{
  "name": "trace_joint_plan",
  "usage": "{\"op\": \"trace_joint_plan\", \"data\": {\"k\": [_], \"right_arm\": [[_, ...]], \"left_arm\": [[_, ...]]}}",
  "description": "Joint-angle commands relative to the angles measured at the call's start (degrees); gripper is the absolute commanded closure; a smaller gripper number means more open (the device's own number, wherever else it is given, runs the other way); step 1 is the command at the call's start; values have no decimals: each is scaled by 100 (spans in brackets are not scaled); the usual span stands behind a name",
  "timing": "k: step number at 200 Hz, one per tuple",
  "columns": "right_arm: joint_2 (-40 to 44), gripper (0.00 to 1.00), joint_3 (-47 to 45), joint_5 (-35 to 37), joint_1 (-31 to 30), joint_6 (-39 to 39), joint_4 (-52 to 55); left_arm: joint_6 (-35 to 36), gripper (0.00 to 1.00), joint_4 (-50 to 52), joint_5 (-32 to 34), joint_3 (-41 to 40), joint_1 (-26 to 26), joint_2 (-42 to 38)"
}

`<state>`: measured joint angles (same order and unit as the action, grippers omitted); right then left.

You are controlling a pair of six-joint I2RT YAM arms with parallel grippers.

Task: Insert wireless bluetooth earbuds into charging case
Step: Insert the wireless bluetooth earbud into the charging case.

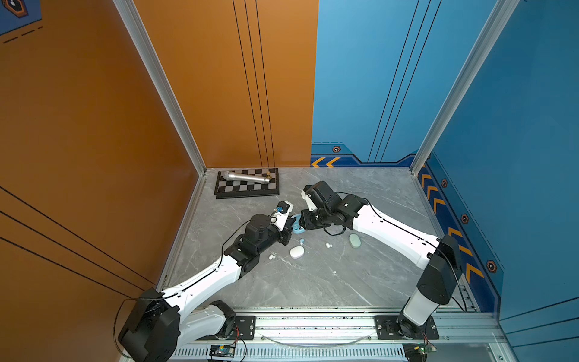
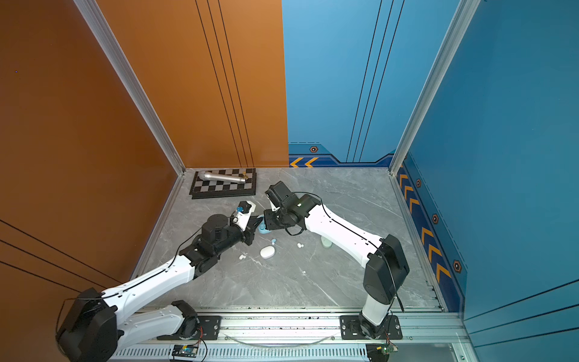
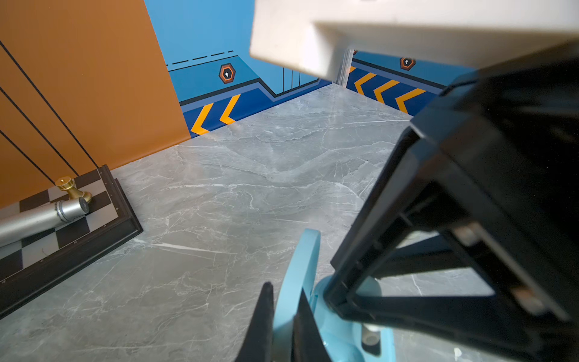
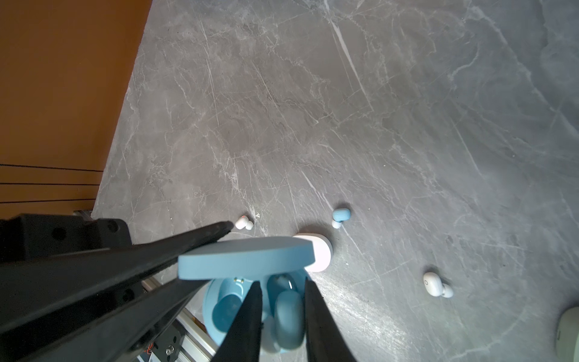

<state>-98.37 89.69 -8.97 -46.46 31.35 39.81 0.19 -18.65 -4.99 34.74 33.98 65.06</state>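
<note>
I'm getting both top views looking steeply down from high at the front, taking in the whole tabletop (image 1: 313, 282). Left wrist camera is skimming low toward the back corner; right wrist one is peering down close. Both are catching the blue case (image 3: 297, 275).

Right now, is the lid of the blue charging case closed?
No, the lid of the blue charging case stands raised, pinched in the left gripper, with the case's wells showing beneath it.
</note>
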Motion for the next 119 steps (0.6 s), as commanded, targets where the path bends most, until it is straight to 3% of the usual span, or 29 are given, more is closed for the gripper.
{"op": "trace_joint_plan", "data": {"k": [1, 54, 119], "right_arm": [[107, 75, -57, -64, -16, -77, -81], [125, 75, -64, -101, -8, -79, -92], [248, 84, -190, 133, 89, -86, -90]], "left_arm": [[-38, 100, -170, 32, 204, 39, 14], [-36, 100, -176, 82, 191, 39, 6], [-20, 100, -170, 93, 227, 30, -37]]}}
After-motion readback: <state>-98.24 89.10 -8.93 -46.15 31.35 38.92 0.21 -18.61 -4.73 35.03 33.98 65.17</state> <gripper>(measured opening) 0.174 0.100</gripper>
